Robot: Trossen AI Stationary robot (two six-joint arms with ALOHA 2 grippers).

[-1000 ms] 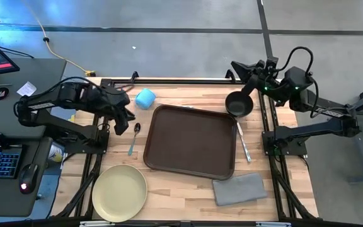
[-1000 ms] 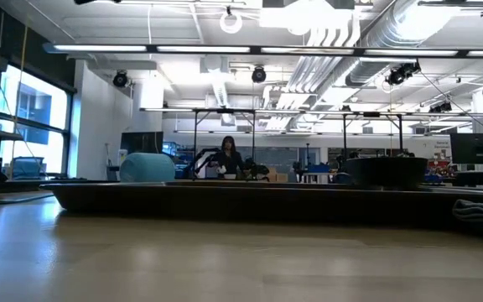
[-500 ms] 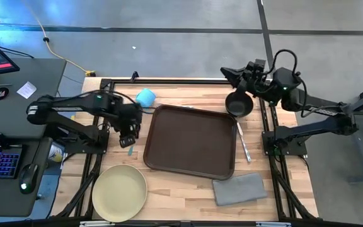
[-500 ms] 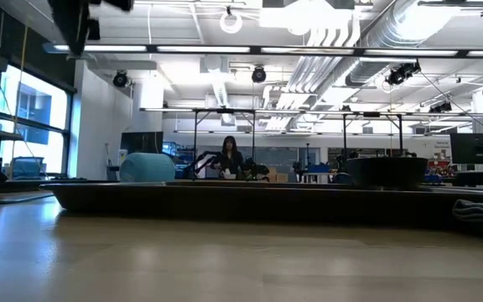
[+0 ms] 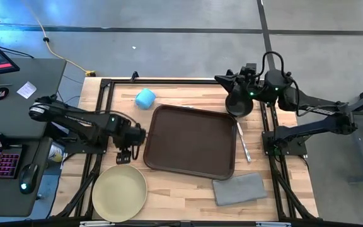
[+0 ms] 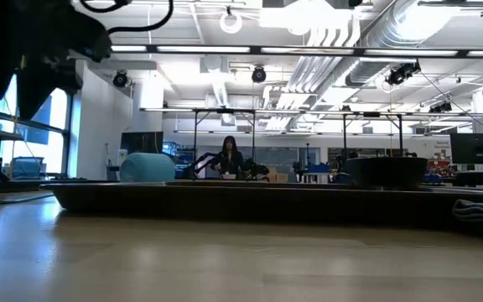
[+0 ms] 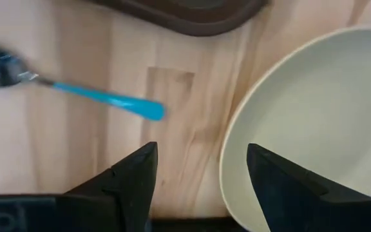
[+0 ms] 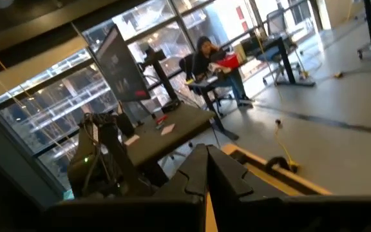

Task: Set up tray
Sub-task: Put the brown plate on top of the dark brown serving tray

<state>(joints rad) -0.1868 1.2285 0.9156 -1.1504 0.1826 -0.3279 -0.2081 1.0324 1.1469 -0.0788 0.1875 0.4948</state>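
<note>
High view: left gripper point(image 5: 126, 154), fingers apart and empty, hovers beside the dark brown rectangular plastic tray point(image 5: 191, 140); right gripper point(image 5: 224, 80), fingers together, holds nothing.

The tray point(image 5: 190, 141) is a large dark brown rectangle with rounded corners and a raised rim, lying flat on the wooden table a little right of the centre of the high view. It sits slightly turned, its long edges running down to the right. Its inside is bare. In the low view it shows as a long dark band point(image 6: 250, 197) across the middle of the frame.
</note>
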